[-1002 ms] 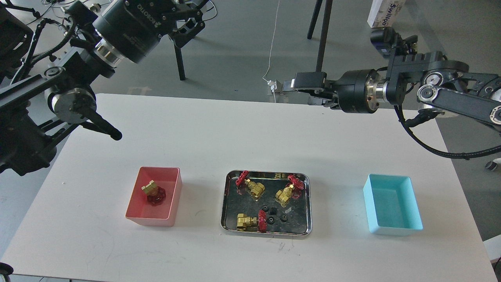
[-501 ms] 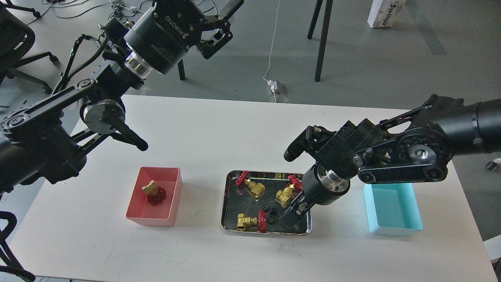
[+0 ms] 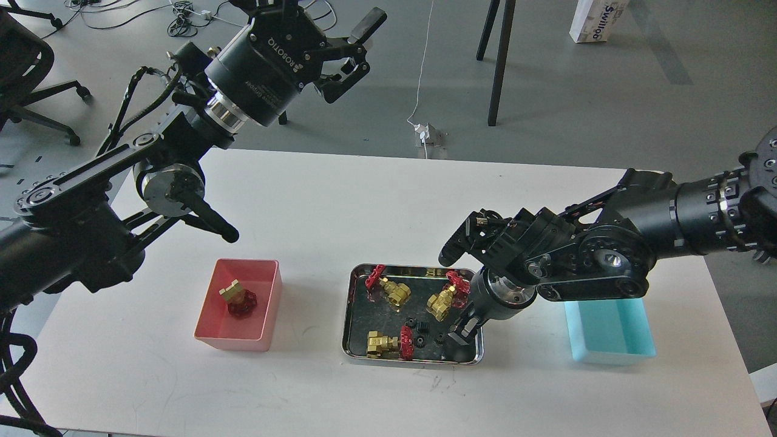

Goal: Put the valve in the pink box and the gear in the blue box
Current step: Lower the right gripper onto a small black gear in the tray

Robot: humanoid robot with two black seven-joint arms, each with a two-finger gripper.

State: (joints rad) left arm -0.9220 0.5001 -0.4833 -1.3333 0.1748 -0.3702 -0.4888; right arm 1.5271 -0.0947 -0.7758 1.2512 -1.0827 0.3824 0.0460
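Note:
A valve (image 3: pixel 238 297) lies in the pink box (image 3: pixel 269 303) at the left. Three more valves (image 3: pixel 388 289) (image 3: pixel 445 298) (image 3: pixel 388 343) lie in a shiny steel tray (image 3: pixel 348 321) at the middle. Four tiny black gears (image 3: pixel 411 323) (image 3: pixel 424 328) (image 3: pixel 438 338) lie in the tray's front part. My right gripper (image 3: pixel 456 334) points down into the tray's front right corner, just right of the nearest gear; its dark fingers cannot be told apart. The blue box (image 3: pixel 613 343) stands at the right, its back part hidden by my right arm. My left gripper (image 3: pixel 357 54) is open and empty, high above the table's back edge.
The white table's back edge (image 3: pixel 364 155) runs under my left arm. Beyond it on the floor are black stand legs (image 3: pixel 499 60), a white cable with a plug (image 3: pixel 427 133), an office chair (image 3: pixel 30 73) and a cardboard box (image 3: pixel 598 18).
My right arm has swung down from above the table's back edge into the steel tray, and its gripper now stands by the gears. My left gripper has moved a little to the right.

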